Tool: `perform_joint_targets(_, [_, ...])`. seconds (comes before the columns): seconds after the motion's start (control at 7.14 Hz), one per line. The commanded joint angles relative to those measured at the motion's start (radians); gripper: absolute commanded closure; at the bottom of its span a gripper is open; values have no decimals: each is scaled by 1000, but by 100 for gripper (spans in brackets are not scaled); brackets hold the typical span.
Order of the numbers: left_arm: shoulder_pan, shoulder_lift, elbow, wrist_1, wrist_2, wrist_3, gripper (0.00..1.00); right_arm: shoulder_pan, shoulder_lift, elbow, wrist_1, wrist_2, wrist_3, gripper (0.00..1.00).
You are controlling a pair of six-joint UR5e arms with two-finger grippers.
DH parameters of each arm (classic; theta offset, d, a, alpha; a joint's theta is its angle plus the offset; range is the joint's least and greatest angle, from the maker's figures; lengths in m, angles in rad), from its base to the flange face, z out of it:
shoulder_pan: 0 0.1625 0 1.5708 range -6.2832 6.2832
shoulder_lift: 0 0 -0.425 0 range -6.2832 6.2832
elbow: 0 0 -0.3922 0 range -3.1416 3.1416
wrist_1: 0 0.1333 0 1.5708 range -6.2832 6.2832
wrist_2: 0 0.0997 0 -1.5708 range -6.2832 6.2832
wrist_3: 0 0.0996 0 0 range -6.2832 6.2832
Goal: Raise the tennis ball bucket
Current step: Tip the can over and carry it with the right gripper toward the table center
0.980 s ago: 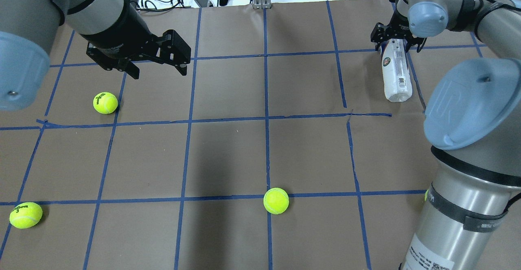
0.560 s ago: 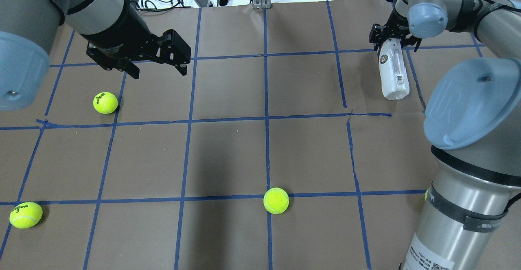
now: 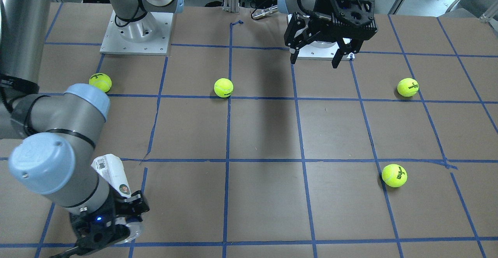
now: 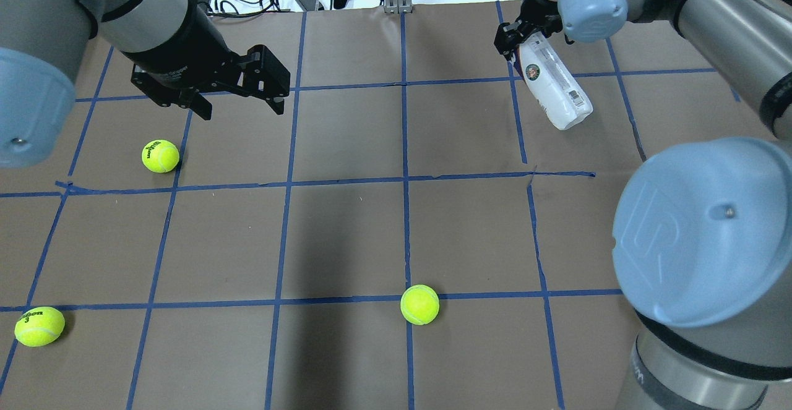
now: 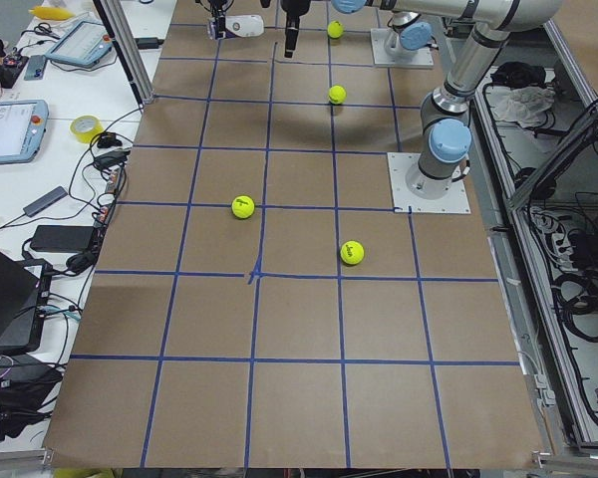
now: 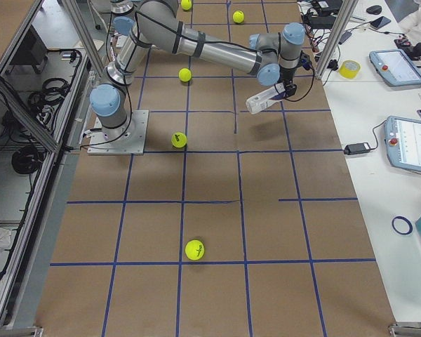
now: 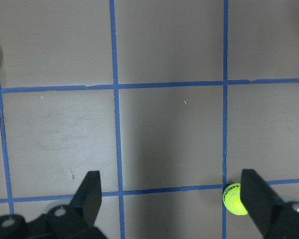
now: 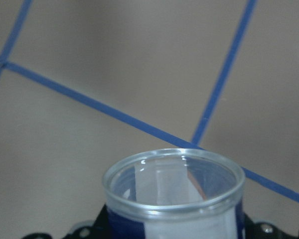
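The tennis ball bucket (image 4: 554,88) hangs tilted off the bench (image 4: 346,237) at about 1 o'clock in the overhead view. The right side view shows its shadow on the paper just under it. The right gripper (image 4: 525,42) is clamped across its far end. From there the free end slants down toward 5 o'clock. The bench's far edge lies near, at 12 o'clock from that gripper. Bare brown paper with blue tape lines spreads toward 6 and 9 o'clock from the bucket. The nearest tennis ball (image 4: 419,305) sits well apart at 7 o'clock. 2 more balls (image 4: 160,156) (image 4: 39,326) lie far off on the left half. The left gripper (image 4: 241,108) hovers at 10 o'clock, its fingers spread wide and holding nothing.
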Motion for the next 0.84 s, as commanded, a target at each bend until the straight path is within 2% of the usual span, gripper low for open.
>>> perform_joint_targets(0.0, [0,0,0,-1,0,0,0,174,-47,27,-5,28,-195,61])
perform_joint_targets(0.28, [0,0,0,-1,2,0,0,273,-16,41,-12,97,-368,61])
perform_joint_targets(0.56, [0,0,0,-1,2,0,0,300,-1,52,-9,108,-567,60])
perform_joint_targets(0.7, [0,0,0,-1,2,0,0,322,-1,55,1,118,-685,55])
